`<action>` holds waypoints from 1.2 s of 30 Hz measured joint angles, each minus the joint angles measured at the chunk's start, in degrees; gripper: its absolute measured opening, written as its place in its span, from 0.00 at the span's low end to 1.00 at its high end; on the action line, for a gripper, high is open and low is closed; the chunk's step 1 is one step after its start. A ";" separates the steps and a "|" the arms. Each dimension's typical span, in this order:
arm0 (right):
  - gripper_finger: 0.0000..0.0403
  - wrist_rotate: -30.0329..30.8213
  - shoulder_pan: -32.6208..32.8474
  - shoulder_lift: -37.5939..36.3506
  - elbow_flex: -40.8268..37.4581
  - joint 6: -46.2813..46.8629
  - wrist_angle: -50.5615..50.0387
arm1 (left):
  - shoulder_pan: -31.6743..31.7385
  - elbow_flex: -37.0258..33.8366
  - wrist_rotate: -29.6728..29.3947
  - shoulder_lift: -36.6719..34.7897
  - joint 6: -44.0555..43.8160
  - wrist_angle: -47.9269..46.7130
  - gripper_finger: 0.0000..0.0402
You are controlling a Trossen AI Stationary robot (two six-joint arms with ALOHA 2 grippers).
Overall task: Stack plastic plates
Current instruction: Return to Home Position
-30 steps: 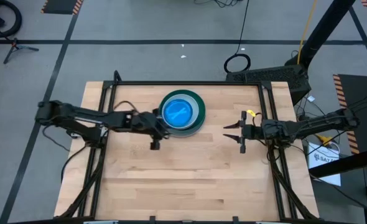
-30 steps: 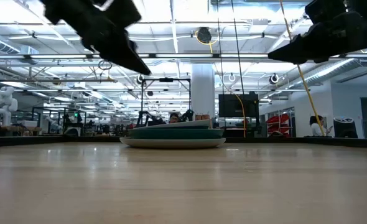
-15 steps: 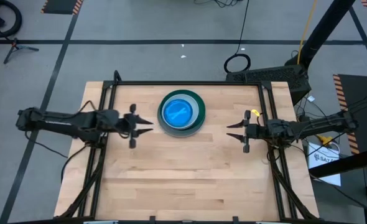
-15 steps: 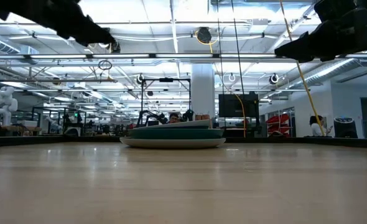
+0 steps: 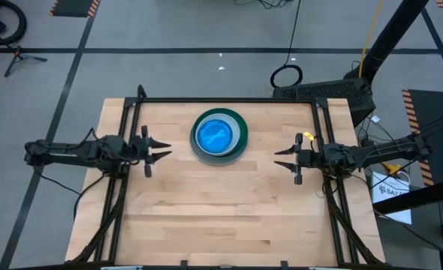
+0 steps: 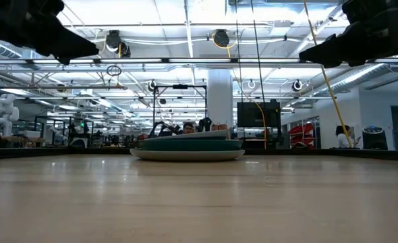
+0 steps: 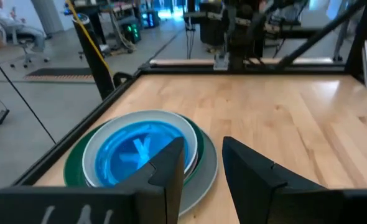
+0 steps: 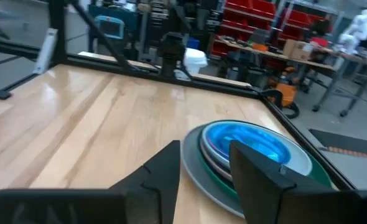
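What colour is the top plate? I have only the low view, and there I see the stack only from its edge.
Observer: In the high view the top plate is bright blue.
Operator: Is any gripper touching the stack?
Observer: No. The left gripper is near the left side of the table and the right gripper is near its right side. Both are clear of the stack.
Operator: Are they holding anything?
Observer: No. In each wrist view there is an open gap between the fingers, with nothing in it.
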 joint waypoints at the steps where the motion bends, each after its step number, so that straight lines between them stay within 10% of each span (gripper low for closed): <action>1: 0.32 -0.85 0.00 0.00 0.00 -0.12 -0.01 | 0.00 -0.66 -0.02 -1.26 -0.18 0.09 0.29; 20: 0.32 -1.73 0.02 -12.91 0.00 -0.38 -8.96 | -0.02 -9.23 -0.98 -19.15 -4.51 -5.46 0.29; 36: 0.32 -0.11 -0.02 -26.03 -0.25 2.11 -16.02 | -0.09 -12.36 -1.49 -19.19 -10.35 -3.21 0.29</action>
